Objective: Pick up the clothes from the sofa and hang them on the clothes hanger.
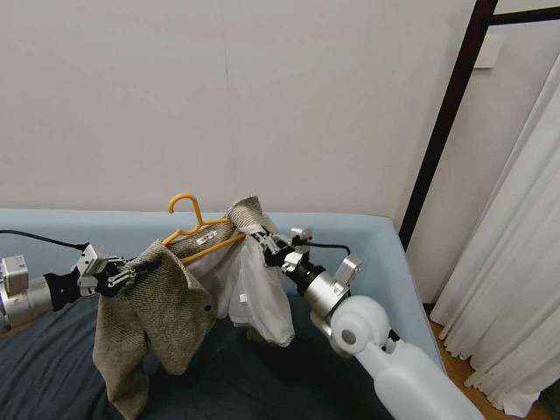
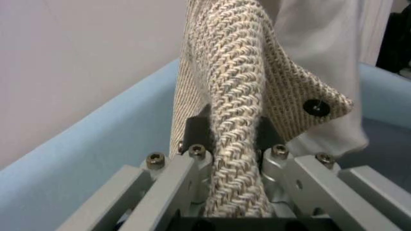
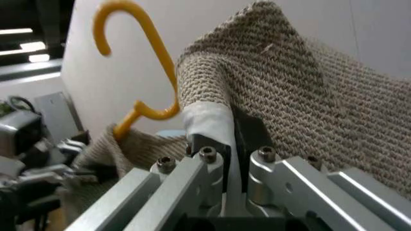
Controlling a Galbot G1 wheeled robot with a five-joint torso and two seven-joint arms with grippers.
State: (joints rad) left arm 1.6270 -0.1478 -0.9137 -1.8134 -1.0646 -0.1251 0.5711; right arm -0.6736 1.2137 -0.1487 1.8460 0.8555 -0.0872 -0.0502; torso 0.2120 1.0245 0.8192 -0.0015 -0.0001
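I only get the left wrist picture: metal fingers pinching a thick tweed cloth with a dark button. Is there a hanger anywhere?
Observer: Yes. A yellow hanger sits at the collar of that cloth, a jacket, with its hook sticking up free.
Operator: So who holds the other side?
Observer: While the left gripper pinches your side, the right gripper is shut on the opposite shoulder, with white lining between its fingers.
Operator: What's past the blue thing?
Observer: That is the sofa. Beyond its end, on the robot's right, a dark pole stands beside white curtains.
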